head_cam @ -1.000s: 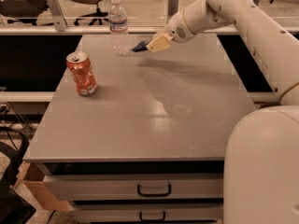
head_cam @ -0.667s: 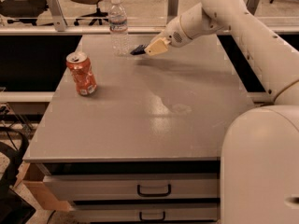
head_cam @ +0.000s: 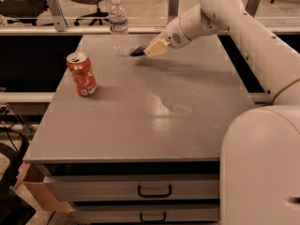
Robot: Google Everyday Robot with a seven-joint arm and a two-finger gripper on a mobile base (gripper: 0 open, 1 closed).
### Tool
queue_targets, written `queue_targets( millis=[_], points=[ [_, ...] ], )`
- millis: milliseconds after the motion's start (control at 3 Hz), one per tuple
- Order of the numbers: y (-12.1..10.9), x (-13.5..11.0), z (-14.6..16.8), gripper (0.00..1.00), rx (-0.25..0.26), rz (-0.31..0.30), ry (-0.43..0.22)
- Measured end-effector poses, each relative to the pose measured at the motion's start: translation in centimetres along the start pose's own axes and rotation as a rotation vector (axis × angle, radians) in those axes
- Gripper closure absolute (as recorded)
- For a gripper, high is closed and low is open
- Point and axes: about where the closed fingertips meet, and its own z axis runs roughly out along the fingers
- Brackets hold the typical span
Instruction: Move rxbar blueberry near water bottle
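The water bottle (head_cam: pixel 118 27), clear with a white cap, stands upright at the table's far edge. My gripper (head_cam: pixel 149 50) is just right of it, low over the tabletop, with its pale fingers (head_cam: pixel 156 48) opening around the rxbar blueberry (head_cam: pixel 137 52). The bar's dark blue end sticks out to the left, toward the bottle's base and a short gap from it. I cannot tell whether the bar touches the table.
An orange dented soda can (head_cam: pixel 82 73) stands upright at the left of the grey table (head_cam: pixel 154 121). My white arm (head_cam: pixel 243 36) reaches in from the right. Drawers sit under the table front; office chairs stand behind the far rail.
My gripper has moved slightly left and down with the bar, closer to the water bottle's base. The can and the bottle have not moved.
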Motion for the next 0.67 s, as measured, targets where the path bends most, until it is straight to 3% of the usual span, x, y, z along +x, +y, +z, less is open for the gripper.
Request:
queue_targets(
  millis=[333,667],
  points=[
    [0.19,0.05,0.53,0.27,-0.008,0.0,0.002],
    [0.29,0.08,0.83,0.04,-0.013,0.001,0.003]
  ],
)
